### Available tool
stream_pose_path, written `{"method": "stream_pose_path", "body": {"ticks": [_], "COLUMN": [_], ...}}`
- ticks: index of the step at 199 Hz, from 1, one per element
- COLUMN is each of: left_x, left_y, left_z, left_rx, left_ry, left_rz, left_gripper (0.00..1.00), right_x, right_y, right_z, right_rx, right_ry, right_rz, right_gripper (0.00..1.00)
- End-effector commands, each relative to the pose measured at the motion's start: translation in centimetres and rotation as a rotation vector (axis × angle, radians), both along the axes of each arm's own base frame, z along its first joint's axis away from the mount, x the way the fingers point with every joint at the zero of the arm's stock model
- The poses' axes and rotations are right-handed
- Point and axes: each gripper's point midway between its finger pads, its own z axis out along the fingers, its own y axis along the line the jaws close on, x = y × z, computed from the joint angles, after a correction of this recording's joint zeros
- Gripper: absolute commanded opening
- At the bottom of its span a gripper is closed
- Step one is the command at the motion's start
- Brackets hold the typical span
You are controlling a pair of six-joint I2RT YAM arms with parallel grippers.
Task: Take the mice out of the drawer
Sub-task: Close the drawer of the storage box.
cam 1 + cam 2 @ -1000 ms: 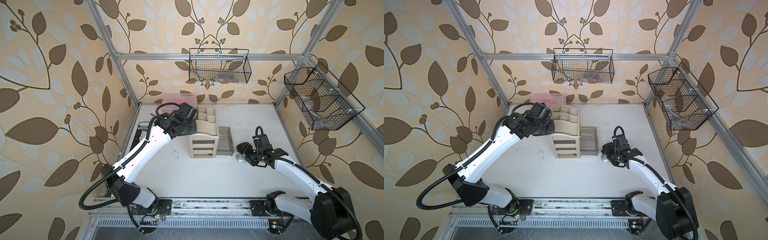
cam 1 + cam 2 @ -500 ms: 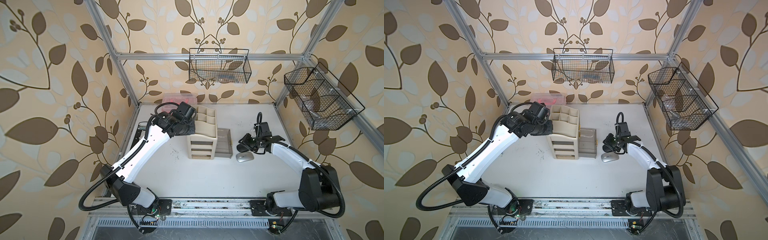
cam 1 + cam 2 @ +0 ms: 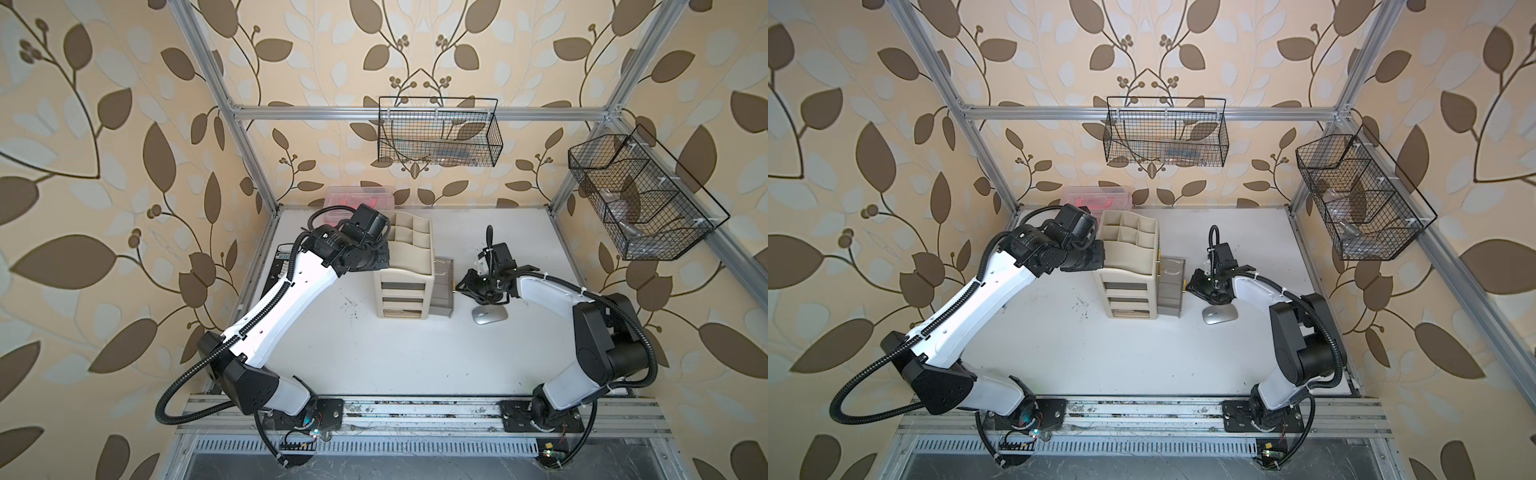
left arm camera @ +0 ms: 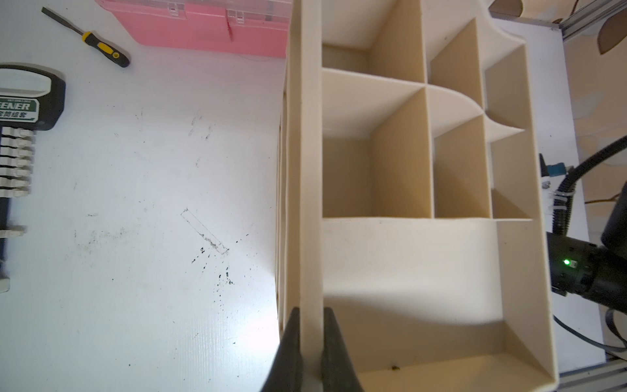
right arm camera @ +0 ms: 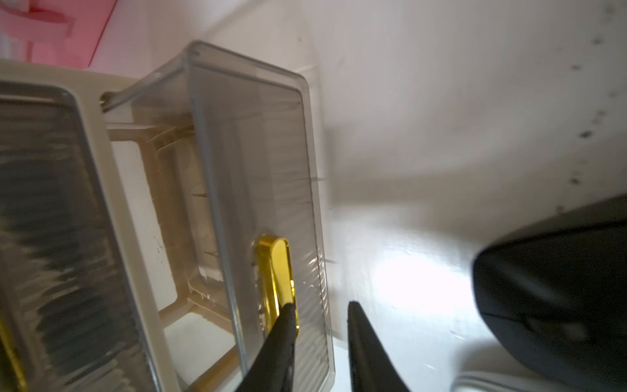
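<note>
Right jaws stand a little apart, one fingertip [image 5: 286, 317] at the gold handle [image 5: 275, 268] of the pulled-out drawer [image 5: 258, 152]. Left jaws clamp a side wall of the organiser [image 4: 407, 271]. One silver mouse [image 3: 490, 314] lies on the desk [image 3: 374, 365] just beside. A careless nudge might push that drawer shut.

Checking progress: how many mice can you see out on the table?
1 for certain: a silver mouse on the table beside the right tool. A dark rounded shape in the right wrist view may be another; others may be hidden.
</note>
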Motion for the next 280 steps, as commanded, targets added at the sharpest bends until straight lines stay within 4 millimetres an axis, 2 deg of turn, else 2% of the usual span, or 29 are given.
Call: {"method": "stream_pose_path", "body": {"ticks": [1,40,66,93,106,134,148,158,177,194,203,216,257,280], "left_x": [-0.1,0.3,0.4,0.4,0.4,0.4,0.2,0.2,0.2,0.4,0.5,0.6,0.7,0.8], "left_y": [-0.6,-0.5,-0.3,-0.5,-0.2,0.6,1.1,1.2,1.0,0.6,0.6,0.6,0.4,0.0], "left_z": [-1.7,-2.3,-2.1,-2.0,-2.1,-1.5,-1.4,-1.3,-1.1,-0.9,-0.8,-0.8,-0.4,-0.6], "left_rx": [-0.002,-0.004,-0.001,-0.01,-0.003,0.025,0.049,0.051,0.03,0.013,0.014,0.015,-0.007,-0.016], "left_ry": [0.05,0.065,0.059,0.056,0.054,0.037,0.036,0.032,0.028,0.026,0.023,0.02,0.012,0.023], "left_rz": [-0.028,-0.013,-0.001,-0.006,0.004,0.023,0.031,0.034,0.036,0.032,0.034,0.037,0.043,0.035], "left_gripper": [0.0,0.0,0.0,0.0,0.0,0.0,0.0,0.0,0.0,0.0,0.0,0.0,0.0,0.0], "right_x": [1.4,2.2,2.4,2.5,2.4,1.8,1.5,1.3,0.6,0.3,0.3,0.5,1.0,1.3], "right_y": [2.2,5.6,6.3,7.9,7.3,3.1,1.6,1.3,1.5,2.4,2.8,3.3,5.2,6.7], "right_z": [0.7,0.0,-0.5,0.1,0.2,0.0,2.0,3.9,7.5,10.4,11.3,11.5,9.5,9.2], "right_rx": [0.061,0.15,0.199,0.247,0.233,0.19,0.19,0.25,0.374,0.488,0.533,0.555,0.591,0.644], "right_ry": [-0.042,-0.045,-0.052,-0.079,-0.076,-0.066,-0.128,-0.181,-0.245,-0.305,-0.318,-0.309,-0.252,-0.244], "right_rz": [0.071,0.135,0.132,0.174,0.159,0.087,0.081,0.088,0.117,0.137,0.132,0.136,0.132,0.148], "right_gripper": [0.29,0.29,0.29,0.31,0.32,0.32,0.35,0.38,0.48,0.5,0.52,0.53,0.54,0.53]}}
